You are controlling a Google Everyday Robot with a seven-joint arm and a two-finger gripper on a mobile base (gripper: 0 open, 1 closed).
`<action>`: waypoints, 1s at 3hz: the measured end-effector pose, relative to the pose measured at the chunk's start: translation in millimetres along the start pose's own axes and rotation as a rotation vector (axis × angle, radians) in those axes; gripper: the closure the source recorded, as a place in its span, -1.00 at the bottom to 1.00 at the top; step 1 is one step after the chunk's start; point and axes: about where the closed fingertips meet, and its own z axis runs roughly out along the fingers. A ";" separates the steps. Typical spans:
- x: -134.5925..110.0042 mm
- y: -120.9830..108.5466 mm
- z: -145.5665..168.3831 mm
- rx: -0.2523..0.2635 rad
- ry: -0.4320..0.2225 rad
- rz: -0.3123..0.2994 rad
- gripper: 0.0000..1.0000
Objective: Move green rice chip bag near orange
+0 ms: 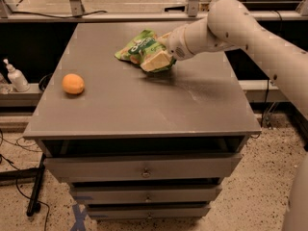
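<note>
A white pump bottle point(14, 77) stands on a ledge at far left, off the table. The orange point(73, 84), round and matte, sits near the left edge of the smooth grey table point(144, 109). Well apart to its right, toward the far side, lies the bag point(137, 48), crinkled bright-green foil with white lettering. The gripper point(156, 60) rests on the bag's right end; I cannot tell whether it clamps it. The drawers point(144, 170) below are closed, their contents hidden.
</note>
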 end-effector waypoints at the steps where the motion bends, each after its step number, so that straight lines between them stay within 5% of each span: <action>1: -5.5 3.9 -28.1 0.016 0.029 -0.017 0.77; 2: -18.0 22.4 -69.2 0.001 0.038 -0.047 1.00; 3: -24.5 57.8 -108.4 -0.044 0.042 -0.074 1.00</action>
